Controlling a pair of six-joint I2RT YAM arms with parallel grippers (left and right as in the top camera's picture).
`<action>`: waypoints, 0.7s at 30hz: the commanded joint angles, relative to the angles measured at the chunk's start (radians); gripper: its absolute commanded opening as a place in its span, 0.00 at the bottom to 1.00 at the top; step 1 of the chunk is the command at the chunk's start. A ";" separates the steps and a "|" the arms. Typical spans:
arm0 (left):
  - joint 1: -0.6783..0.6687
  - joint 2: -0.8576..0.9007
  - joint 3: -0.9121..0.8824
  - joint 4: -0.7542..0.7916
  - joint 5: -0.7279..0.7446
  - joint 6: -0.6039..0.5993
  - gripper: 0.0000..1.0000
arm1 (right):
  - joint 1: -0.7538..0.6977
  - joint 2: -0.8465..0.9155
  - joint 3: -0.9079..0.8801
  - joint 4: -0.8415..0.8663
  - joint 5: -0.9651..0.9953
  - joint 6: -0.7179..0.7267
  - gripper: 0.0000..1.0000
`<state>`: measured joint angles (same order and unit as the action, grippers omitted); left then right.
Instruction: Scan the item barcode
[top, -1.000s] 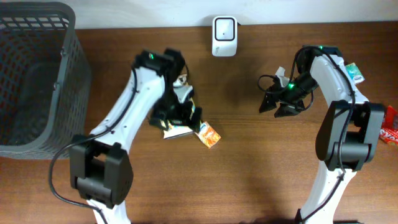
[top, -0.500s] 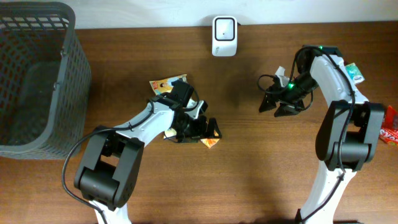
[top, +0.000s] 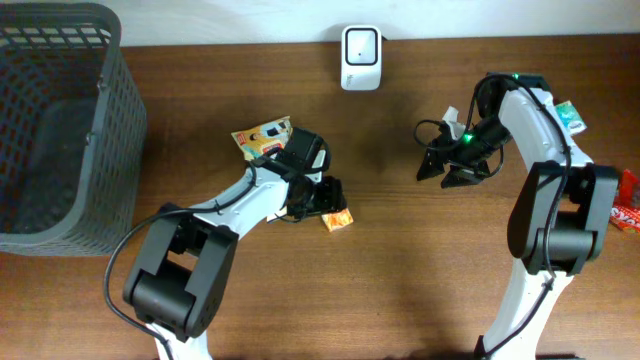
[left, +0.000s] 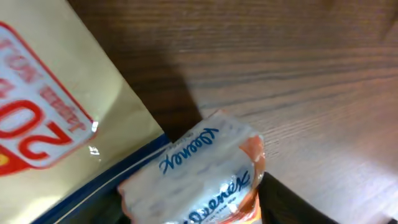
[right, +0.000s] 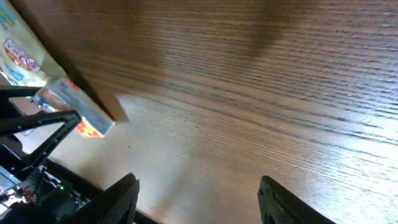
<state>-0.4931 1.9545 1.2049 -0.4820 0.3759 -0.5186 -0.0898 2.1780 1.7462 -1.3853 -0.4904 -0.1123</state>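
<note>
Locate the left gripper (top: 325, 197) low over the brown wooden table (top: 420, 290), near the middle of the work area. Its jaws stand partly apart on either side of the small white-and-orange foil packet (top: 338, 219), which lies on the table. In the left wrist view this packet (left: 199, 171) sits in the gap between the dark fingers (left: 292, 202), with blue script running across its white face. You cannot tell from either view whether the fingers press on the packet or merely flank it.

Find the right gripper (top: 443, 170) at the same depth, on the right half of the table and well apart from the packet. Its fingers (right: 280, 199) are partly open. Only bare wood shows between them, so it holds nothing.

Look just beyond the left gripper for the flat yellow pouch with red lettering (top: 262, 137). In the left wrist view its edge (left: 56, 118) lies just beside the packet.

At the far edge of the table, between the two arms, stands the white rectangular barcode scanner (top: 360, 55), well apart from the packet. The grey mesh plastic basket (top: 60, 120) occupies the far left corner. A green-and-white sachet (top: 568, 115) and a red wrapper (top: 628, 205) lie at the right edge.
</note>
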 joint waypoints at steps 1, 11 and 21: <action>-0.035 -0.005 -0.015 0.003 -0.032 -0.008 0.39 | 0.005 -0.012 -0.003 -0.004 0.005 -0.007 0.62; -0.043 -0.040 0.093 -0.110 -0.076 0.012 0.00 | 0.004 -0.012 -0.003 -0.003 0.005 -0.007 0.62; -0.114 -0.053 0.393 -0.367 -0.860 0.132 0.00 | 0.005 -0.012 -0.003 0.004 0.005 -0.007 0.62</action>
<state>-0.5617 1.9244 1.5787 -0.8585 -0.1204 -0.4515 -0.0898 2.1780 1.7462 -1.3827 -0.4904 -0.1123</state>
